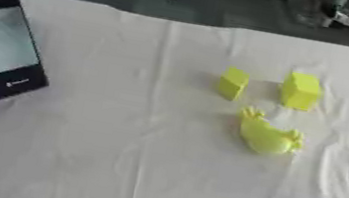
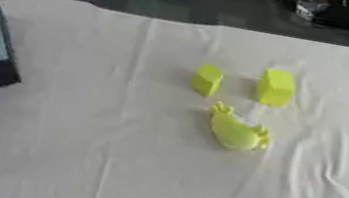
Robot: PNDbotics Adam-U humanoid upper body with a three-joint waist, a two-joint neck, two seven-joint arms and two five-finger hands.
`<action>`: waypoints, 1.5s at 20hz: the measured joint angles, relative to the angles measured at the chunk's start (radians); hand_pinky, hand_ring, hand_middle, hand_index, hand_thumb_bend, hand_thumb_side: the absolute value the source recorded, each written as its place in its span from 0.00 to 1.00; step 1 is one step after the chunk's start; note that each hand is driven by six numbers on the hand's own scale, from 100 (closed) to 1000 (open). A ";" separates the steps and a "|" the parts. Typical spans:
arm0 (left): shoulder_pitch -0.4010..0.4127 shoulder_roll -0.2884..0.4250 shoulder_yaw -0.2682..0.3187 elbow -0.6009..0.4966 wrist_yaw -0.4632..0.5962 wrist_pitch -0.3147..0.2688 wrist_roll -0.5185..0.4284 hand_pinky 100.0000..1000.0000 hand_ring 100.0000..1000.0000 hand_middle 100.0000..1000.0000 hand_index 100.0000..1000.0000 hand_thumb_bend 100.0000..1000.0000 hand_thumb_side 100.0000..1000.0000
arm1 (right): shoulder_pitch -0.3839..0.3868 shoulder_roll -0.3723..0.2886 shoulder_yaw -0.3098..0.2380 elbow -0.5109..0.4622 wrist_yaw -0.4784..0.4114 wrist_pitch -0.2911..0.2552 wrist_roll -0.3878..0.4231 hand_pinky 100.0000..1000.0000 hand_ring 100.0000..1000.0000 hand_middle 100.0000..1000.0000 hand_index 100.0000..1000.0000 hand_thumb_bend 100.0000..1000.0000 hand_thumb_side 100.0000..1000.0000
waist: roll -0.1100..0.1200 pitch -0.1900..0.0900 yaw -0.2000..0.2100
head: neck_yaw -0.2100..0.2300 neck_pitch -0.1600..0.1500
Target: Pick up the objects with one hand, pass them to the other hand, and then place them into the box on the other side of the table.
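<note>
Looking down on the worktop [image 1: 112, 172], covered in a wrinkled white cloth. I cannot clearly make out either robot hand in the eye views, so I cannot tell how far the fingers are open or whether they have hold of anything. Something dark shows at the left edge of the left eye view, over the box; cannot tell what it is.

Task things sit right of centre, all bright yellow:
- small block [image 1: 233, 83], standing, the leftmost of the far pair.
- larger block [image 1: 300, 91], standing, just right of the small one, with a gap between them, not touching.
- rounded toy [image 1: 267, 135] with small prongs at its top and right side, lying near side of the two blocks, close to them but apart. Exact shape not clear.

Nothing is touching any of the three; all rest on the cloth.

Box [image 1: 0, 49] is at the left edge, well apart from the yellow things: dark rim, pale inside, tilted askew, purple patch at its near left corner. Its contents cannot be made out.

Dark floor beyond the far edge.
</note>
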 measured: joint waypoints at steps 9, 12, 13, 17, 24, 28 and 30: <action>0.004 0.005 0.000 0.000 -0.003 0.004 -0.004 0.85 0.64 0.52 0.66 0.54 0.54 | -0.152 -0.057 0.100 0.168 0.183 -0.065 0.433 0.94 0.87 0.88 0.88 0.58 0.10 | 0.000 0.000 0.003 | -0.013 0.000; 0.005 0.005 0.000 0.000 -0.005 0.004 -0.004 0.85 0.64 0.52 0.66 0.53 0.54 | -0.160 -0.057 0.109 0.194 0.216 -0.080 0.491 0.95 0.87 0.88 0.89 0.57 0.08 | 0.000 0.000 0.005 | -0.015 0.000; 0.005 0.005 -0.001 0.000 -0.008 0.004 -0.004 0.85 0.64 0.52 0.66 0.53 0.54 | -0.160 -0.057 0.109 0.201 0.226 -0.083 0.505 0.96 0.88 0.89 0.89 0.56 0.09 | 0.000 0.000 0.005 | -0.015 0.000; 0.006 0.005 -0.002 0.000 -0.028 0.004 -0.005 0.85 0.64 0.52 0.66 0.54 0.55 | -0.160 -0.057 0.116 0.225 0.275 -0.094 0.551 0.96 0.88 0.88 0.89 0.59 0.06 | 0.000 0.000 0.006 | -0.015 0.000; -0.001 0.005 -0.006 -0.003 -0.031 0.005 -0.006 0.85 0.64 0.52 0.66 0.53 0.54 | -0.160 -0.053 0.147 0.256 0.297 -0.121 0.568 0.96 0.88 0.88 0.89 0.56 0.07 | 0.000 0.004 0.006 | -0.015 0.000; -0.001 0.005 -0.007 -0.006 -0.031 0.007 -0.007 0.85 0.64 0.52 0.66 0.53 0.54 | -0.159 -0.045 0.158 0.261 0.298 -0.128 0.569 0.95 0.88 0.88 0.89 0.56 0.07 | 0.003 0.007 0.008 | -0.016 0.000; -0.001 0.005 -0.008 -0.006 -0.031 0.008 -0.008 0.85 0.64 0.52 0.66 0.53 0.54 | -0.152 -0.039 0.164 0.261 0.298 -0.132 0.569 0.95 0.88 0.88 0.89 0.56 0.07 | 0.004 0.007 0.009 | -0.017 0.000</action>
